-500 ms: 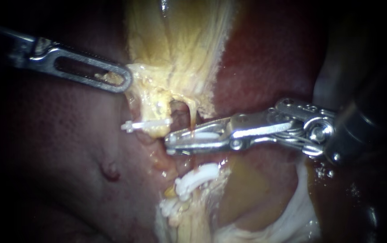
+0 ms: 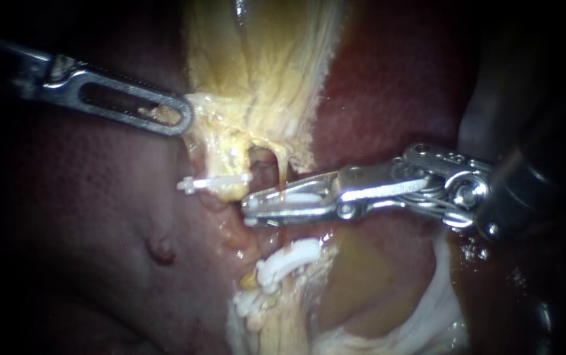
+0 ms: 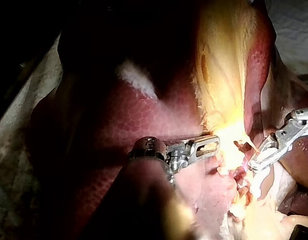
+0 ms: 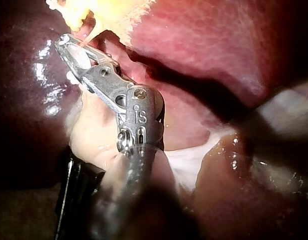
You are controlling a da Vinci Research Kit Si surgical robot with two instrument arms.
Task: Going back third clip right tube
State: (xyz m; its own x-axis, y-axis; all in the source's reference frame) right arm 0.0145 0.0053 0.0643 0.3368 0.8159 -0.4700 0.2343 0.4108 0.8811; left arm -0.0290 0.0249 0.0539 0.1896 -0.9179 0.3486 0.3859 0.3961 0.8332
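Observation:
My right instrument (image 2: 250, 209) comes in from the right and lies across a thin right tube (image 2: 283, 172), which runs down from the yellow gallbladder (image 2: 256, 66). Its jaws stand narrow, shut on a white clip (image 2: 299, 197) (image 4: 79, 56) at the tube. Another white clip (image 2: 213, 182) sits across the thicker left tube (image 2: 225, 158). Lower down lie two more white clips (image 2: 288, 260) (image 2: 246, 304). My left instrument (image 2: 181, 119) holds the gallbladder's edge at the upper left, its slotted jaws shut on the tissue; the left wrist view shows those jaws (image 3: 210, 145).
Dark red liver (image 2: 85, 217) surrounds the field, with a small nodule (image 2: 161, 251) on it. Pale white tissue (image 2: 427, 315) and wet fluid lie under my right instrument's wrist. The thick dark shaft of the right instrument (image 2: 532, 177) fills the right side.

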